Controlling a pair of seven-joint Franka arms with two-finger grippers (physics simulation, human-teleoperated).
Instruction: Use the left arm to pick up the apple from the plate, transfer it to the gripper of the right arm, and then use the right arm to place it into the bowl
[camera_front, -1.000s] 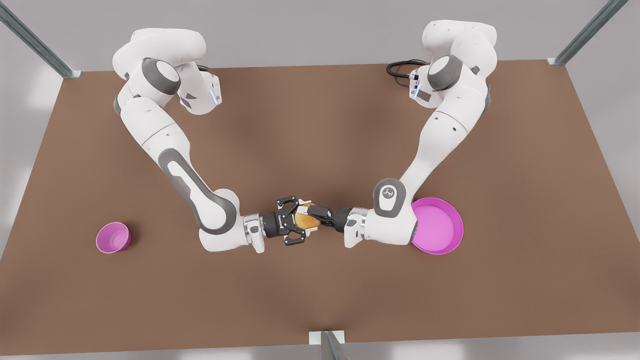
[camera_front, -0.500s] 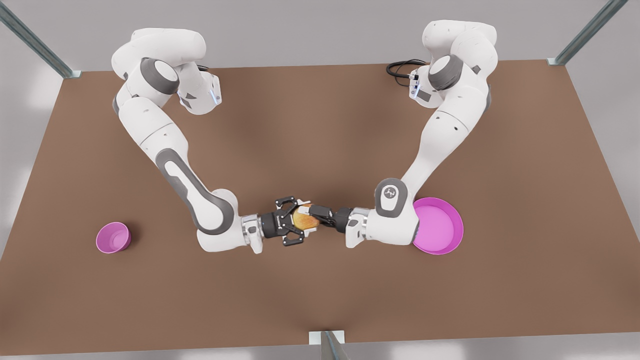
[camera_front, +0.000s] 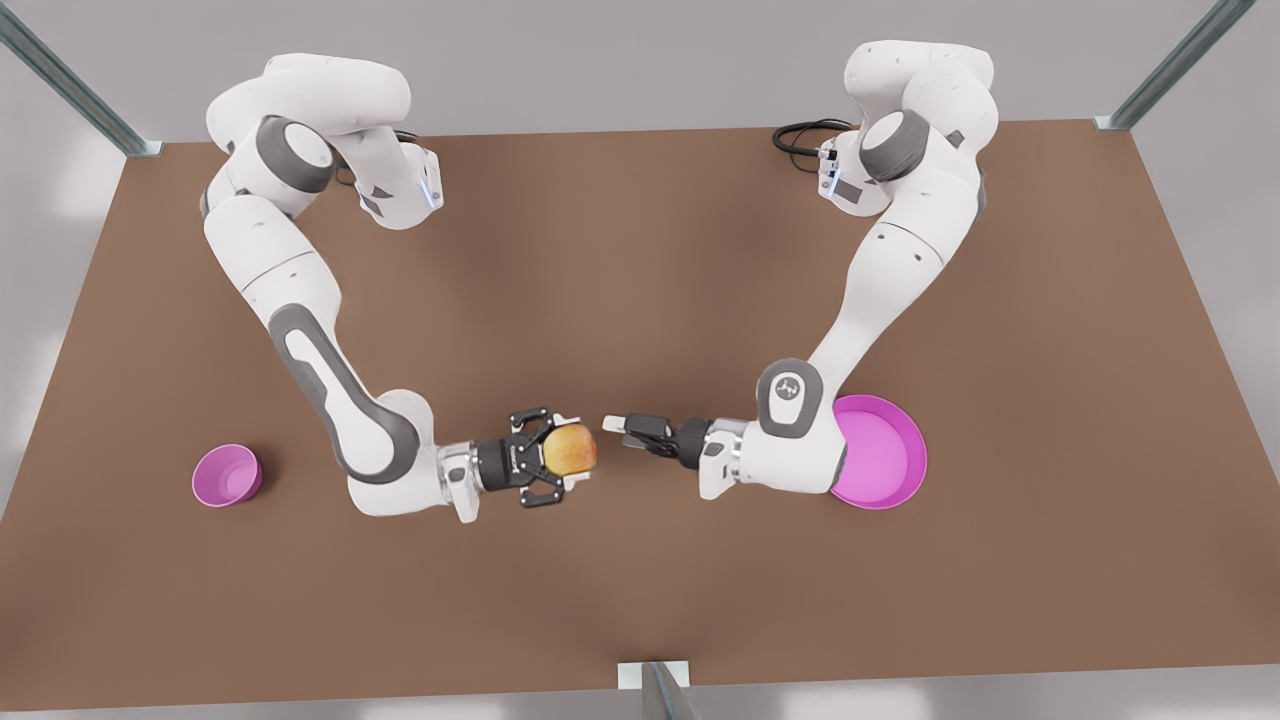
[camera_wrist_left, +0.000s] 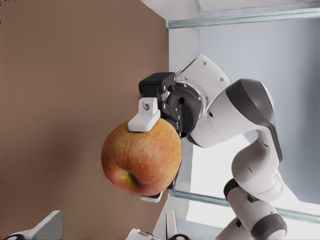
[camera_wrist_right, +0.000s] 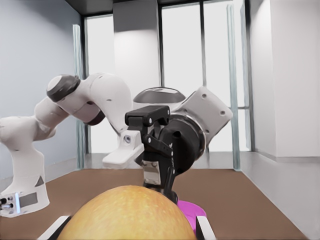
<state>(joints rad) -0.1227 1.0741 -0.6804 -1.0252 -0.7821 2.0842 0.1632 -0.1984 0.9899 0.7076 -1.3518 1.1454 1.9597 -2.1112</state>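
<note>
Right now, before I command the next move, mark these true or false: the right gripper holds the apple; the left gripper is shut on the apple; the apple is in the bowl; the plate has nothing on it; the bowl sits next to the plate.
1. The right gripper holds the apple. True.
2. The left gripper is shut on the apple. False: it is open, with a gap to the apple.
3. The apple is in the bowl. False: it is in the right gripper, above the table.
4. The plate has nothing on it. True.
5. The bowl sits next to the plate. False: they are on opposite sides of the table.
</note>
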